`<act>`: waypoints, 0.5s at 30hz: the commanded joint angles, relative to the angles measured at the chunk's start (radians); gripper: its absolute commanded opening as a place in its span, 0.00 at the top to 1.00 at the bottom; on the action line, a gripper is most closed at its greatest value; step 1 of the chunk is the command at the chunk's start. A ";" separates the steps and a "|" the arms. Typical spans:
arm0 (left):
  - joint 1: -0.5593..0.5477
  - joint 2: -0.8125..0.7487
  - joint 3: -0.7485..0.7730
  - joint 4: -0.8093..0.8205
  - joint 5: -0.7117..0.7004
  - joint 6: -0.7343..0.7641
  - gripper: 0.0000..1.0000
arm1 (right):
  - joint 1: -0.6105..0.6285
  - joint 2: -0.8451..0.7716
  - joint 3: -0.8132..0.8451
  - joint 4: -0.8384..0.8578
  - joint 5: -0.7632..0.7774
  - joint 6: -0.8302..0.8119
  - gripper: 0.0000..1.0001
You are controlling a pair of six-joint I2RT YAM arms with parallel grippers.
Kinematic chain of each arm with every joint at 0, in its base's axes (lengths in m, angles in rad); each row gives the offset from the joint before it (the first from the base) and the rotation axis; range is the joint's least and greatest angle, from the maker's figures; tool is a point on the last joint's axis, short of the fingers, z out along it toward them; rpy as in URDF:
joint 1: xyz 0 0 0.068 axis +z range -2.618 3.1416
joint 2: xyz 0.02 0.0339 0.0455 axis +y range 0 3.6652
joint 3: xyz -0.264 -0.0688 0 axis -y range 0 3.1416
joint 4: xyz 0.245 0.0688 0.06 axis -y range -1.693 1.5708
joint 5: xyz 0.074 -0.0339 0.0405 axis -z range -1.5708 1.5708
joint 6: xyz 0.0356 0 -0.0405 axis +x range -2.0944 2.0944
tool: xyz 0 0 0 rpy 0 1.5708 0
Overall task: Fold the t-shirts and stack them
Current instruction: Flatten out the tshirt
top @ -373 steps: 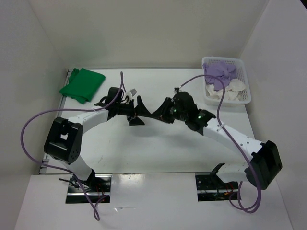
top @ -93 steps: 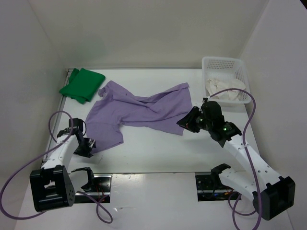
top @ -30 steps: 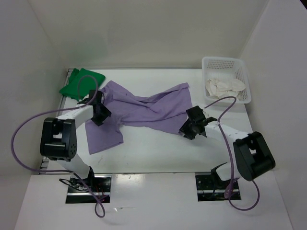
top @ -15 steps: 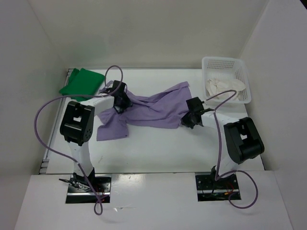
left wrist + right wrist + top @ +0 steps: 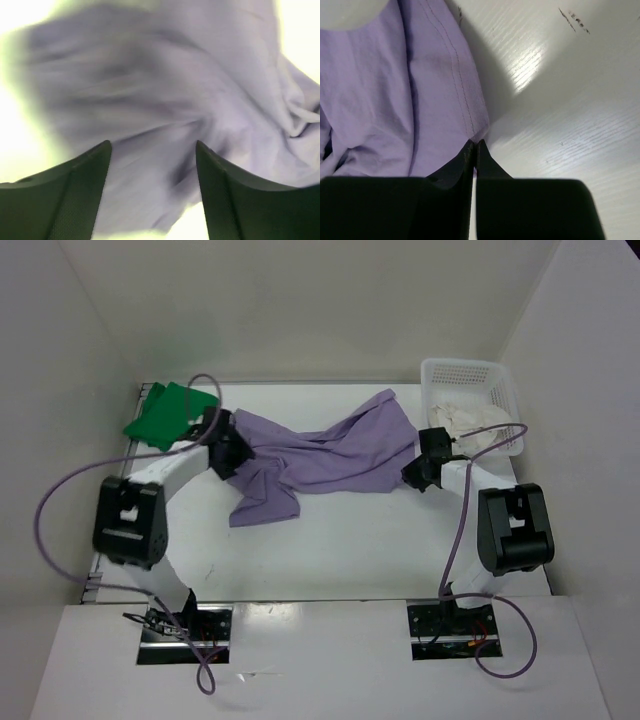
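White walls box in a white surface on three sides, and its whole near half, between the arm bases and the cloth, lies bare. The lavender shirt stretches rumpled across the far half, from the left fingers to the right fingers. One flap trails toward the near side below the left arm, and one corner points up toward the basket. The basket sits in the far right corner against the surface's right edge and holds the cream shirt. A strip of bare surface separates it from the lavender cloth. The green shirt lies folded in the far left corner, its outer edge on the rim of the surface and its inner edge just beside the left arm. In the left wrist view the two dark fingertips stand wide apart above blurred lavender cloth, gripping nothing. In the right wrist view the right fingers are pressed together, pinching the stitched hem of the lavender shirt where its edge meets bare surface, which runs open off to the right.
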 commanded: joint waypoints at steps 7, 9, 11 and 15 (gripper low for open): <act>0.190 -0.621 -0.516 -0.189 0.007 -0.037 0.89 | 0.036 -0.065 0.028 0.011 -0.029 -0.014 0.99; 0.190 -0.632 -0.572 -0.171 0.030 -0.081 0.89 | 0.047 -0.074 0.018 0.011 -0.038 -0.014 0.99; 0.190 -0.641 -0.619 -0.122 0.052 -0.107 0.69 | 0.047 -0.074 0.018 0.011 -0.049 -0.014 0.99; 0.190 -0.630 -0.691 -0.044 0.061 -0.108 0.50 | 0.056 -0.099 0.009 0.011 -0.049 -0.014 0.99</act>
